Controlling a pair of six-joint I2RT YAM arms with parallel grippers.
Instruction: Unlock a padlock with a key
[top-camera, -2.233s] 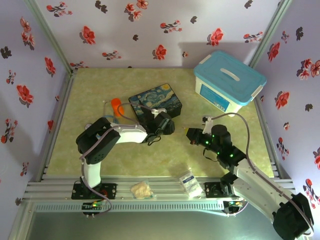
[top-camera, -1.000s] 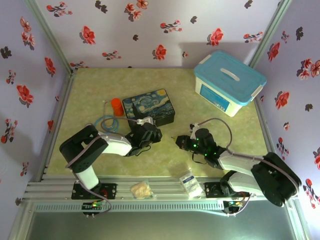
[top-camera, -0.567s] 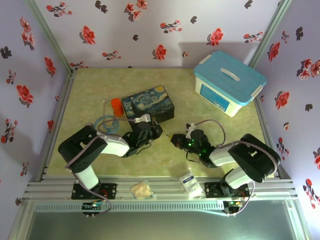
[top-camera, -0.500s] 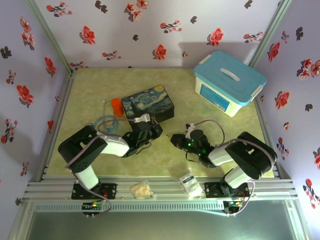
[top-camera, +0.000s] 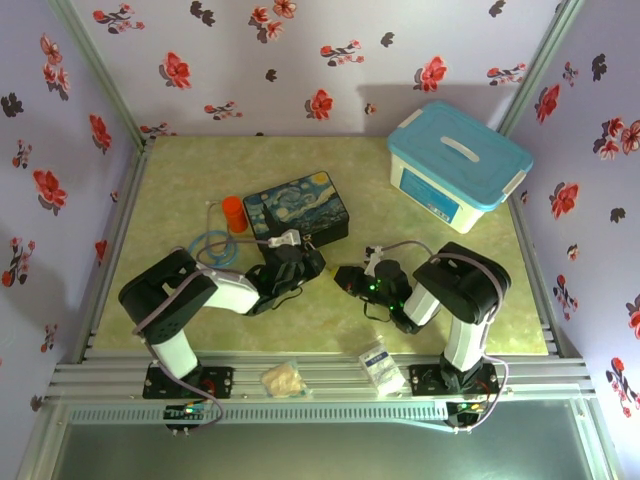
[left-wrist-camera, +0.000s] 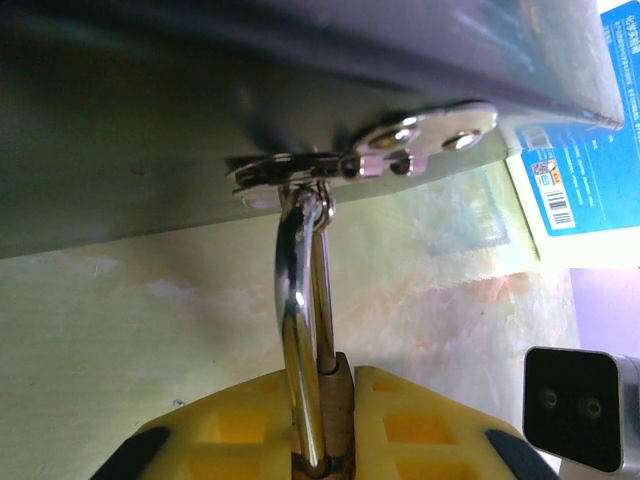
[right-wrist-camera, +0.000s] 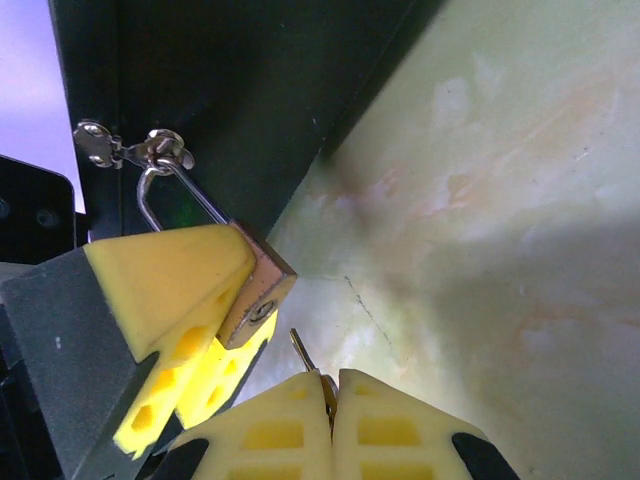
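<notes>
Since a second ago our right gripper (top-camera: 344, 277) has slid further left over the table (top-camera: 180, 170) towards our left gripper (top-camera: 307, 265), and the right arm's elbow has folded up higher; the left gripper has stayed at the front wall of the painted box (top-camera: 295, 205). In the wrist views we see the padlock (right-wrist-camera: 258, 290) hanging from the box's metal hasp (left-wrist-camera: 420, 138) by its silver shackle (left-wrist-camera: 298, 330). Its brass body is pinched between the left gripper's yellow pads (right-wrist-camera: 165, 280), with the keyhole face turned down and outward. Our right gripper's pads (right-wrist-camera: 270, 435) are pressed together on the key (right-wrist-camera: 303, 355), and only its thin tip pokes out. That tip sits just below the keyhole face, near it but apart, with a sliver of table showing between them.
</notes>
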